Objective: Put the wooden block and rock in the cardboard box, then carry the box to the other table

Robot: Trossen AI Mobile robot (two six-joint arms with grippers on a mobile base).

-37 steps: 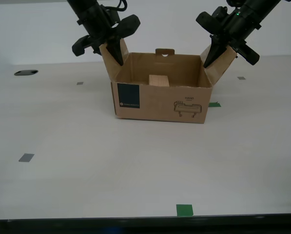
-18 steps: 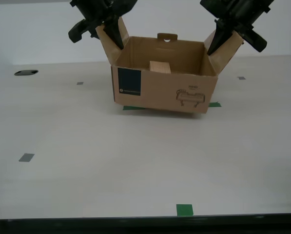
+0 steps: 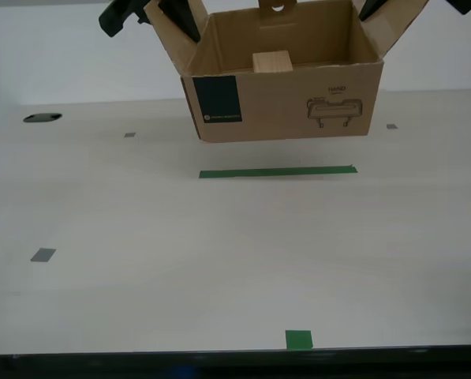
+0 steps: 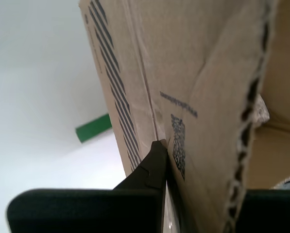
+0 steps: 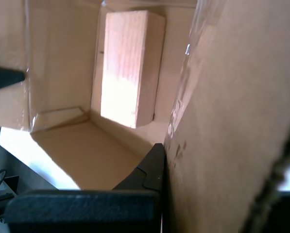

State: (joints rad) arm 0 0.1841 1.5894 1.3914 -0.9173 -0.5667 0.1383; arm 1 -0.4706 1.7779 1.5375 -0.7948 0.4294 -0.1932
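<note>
The cardboard box (image 3: pixel 282 99) hangs in the air above the table, open side up, with a navy label and a line drawing on its front. The wooden block (image 3: pixel 271 61) lies inside nearer the front wall, and it also shows as a pale block (image 5: pixel 127 68). My first gripper (image 5: pixel 165 155) is shut on a side flap, looking into the box. My second gripper (image 4: pixel 165 148) is shut on the other flap (image 4: pixel 149 73), seen from its printed outer face. A pale rough lump (image 4: pixel 261 112) shows inside past that flap; I cannot tell if it is the rock. The other table is out of view.
One dark arm (image 3: pixel 118 16) holds the flap at the exterior view's upper left, another arm (image 3: pixel 461 5) the flap at its upper right. On the beige table (image 3: pixel 140 237) lie a green tape strip (image 3: pixel 276 171) under the box, a green square (image 3: pixel 298 339), grey marks and a dark oval hole (image 3: pixel 42 118).
Both arms have raised the box off the table, with the block still inside. The green tape strip that it stood on is now uncovered.
</note>
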